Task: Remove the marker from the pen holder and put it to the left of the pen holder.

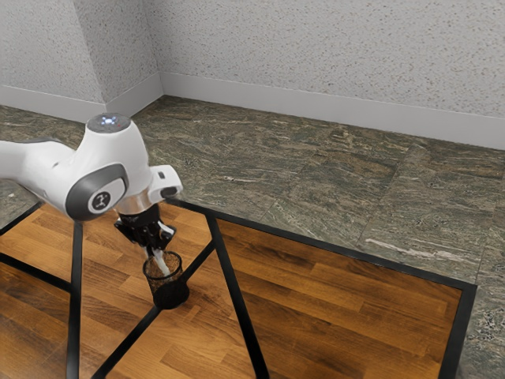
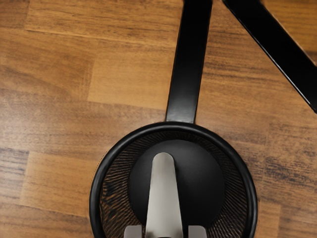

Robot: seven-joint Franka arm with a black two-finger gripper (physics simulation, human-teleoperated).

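Observation:
My gripper (image 1: 158, 249) reaches down over the pen holder, its fingers close together on the upper end of the marker. The pale marker (image 1: 162, 264) slants from between them down into the black mesh pen holder (image 1: 172, 297), which stands upright on the table. In the wrist view the gripper (image 2: 165, 231) has a fingertip on each side of the grey-white marker (image 2: 164, 193). The marker's rounded far end lies over the dark inside of the pen holder (image 2: 95, 191), within the round rim.
The wooden table (image 1: 323, 304) has black inlaid strips and a black border. Bare wood (image 2: 59, 109) lies around the holder, and a black strip (image 2: 189, 74) runs away from its rim. Beyond the table's far edge are a stone-patterned floor and pale walls.

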